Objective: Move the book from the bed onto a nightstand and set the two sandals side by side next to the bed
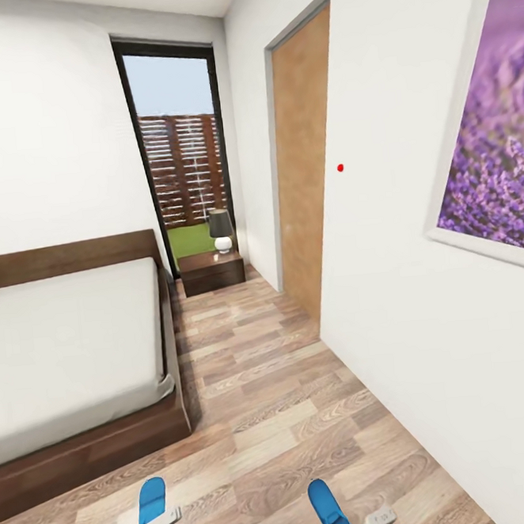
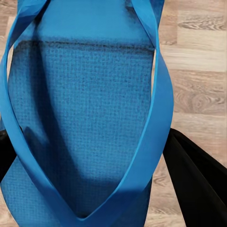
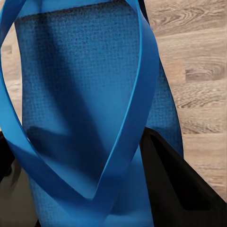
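Dangling from each arm is one blue rubber sandal: the left sandal (image 1: 151, 504) shows at seven o'clock low in the head view, the right sandal (image 1: 329, 509) at five o'clock. Up close, the left wrist camera shows the textured blue footbed and thong straps of the left sandal (image 2: 90, 118) with a black finger (image 2: 198, 179) of the left pincer beside it; the right wrist camera shows the same of the right sandal (image 3: 85, 109), with a black finger (image 3: 175, 184) of the right pincer pressed along its edge. Each pincer appears clamped on its sandal, both held above the wood-plank floor (image 1: 289, 387).

At nine o'clock lies the large bed with off-white mattress and dark wood frame (image 1: 71, 350), its brown headboard against the far wall. Just past its far corner, near twelve o'clock, stands the small dark reddish-brown nightstand (image 1: 211, 271), carrying a table lamp with a dark shade and white base (image 1: 221, 230). Behind that rises a tall black-framed window (image 1: 180, 142). A plain wooden door (image 1: 305, 163) sits at one o'clock, and a white-framed lavender picture (image 1: 492, 123) hangs at three o'clock.
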Controlling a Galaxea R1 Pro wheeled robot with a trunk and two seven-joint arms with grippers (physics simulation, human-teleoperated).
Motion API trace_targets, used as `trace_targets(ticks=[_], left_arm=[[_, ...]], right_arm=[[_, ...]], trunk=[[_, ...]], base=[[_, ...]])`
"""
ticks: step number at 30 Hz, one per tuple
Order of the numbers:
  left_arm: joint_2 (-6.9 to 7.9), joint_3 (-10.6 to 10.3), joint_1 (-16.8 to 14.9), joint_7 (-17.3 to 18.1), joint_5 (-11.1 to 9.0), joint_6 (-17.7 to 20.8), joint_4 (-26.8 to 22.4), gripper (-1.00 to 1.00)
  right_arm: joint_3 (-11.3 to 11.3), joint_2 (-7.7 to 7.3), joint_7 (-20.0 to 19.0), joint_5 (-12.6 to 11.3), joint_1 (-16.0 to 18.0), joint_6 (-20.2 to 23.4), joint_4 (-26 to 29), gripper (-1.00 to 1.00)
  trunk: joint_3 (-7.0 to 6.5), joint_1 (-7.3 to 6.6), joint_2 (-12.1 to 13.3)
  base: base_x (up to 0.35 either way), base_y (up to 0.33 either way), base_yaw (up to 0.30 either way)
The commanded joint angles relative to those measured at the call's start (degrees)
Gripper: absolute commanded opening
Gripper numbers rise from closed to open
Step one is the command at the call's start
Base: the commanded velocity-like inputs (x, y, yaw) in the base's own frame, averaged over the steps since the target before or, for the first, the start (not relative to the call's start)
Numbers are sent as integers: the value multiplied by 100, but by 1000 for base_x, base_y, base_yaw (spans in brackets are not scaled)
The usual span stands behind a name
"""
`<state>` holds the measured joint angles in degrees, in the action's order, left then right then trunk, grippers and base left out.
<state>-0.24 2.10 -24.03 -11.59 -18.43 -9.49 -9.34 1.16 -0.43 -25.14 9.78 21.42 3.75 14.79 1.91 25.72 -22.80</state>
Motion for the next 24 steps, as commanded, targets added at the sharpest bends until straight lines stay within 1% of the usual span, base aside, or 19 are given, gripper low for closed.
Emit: trace_targets(ticks=[1,5,20,24], left_arm=[[-2,19,-5,-4,-4,-18,2,-100],[-2,19,-5,7,-8,-18,2,-100],[-2,19,-5,12,-11,-18,2,-100],[-2,19,-5,10,-13,-22,2,-100]], right_arm=[[16,-1,-26,15,2,49,15,-100],[16,-1,-26,22,2,55,15,-100],[8,-1,-26,36,2,62,8,-100],[7,-1,-26,40,2,69,7,-100]], trunk=[[13,6,-12],[13,6,-12],[13,6,-12],[13,6,-12]], base=[[245,40,0],[221,18,0],[165,1,0],[102,0,0]])
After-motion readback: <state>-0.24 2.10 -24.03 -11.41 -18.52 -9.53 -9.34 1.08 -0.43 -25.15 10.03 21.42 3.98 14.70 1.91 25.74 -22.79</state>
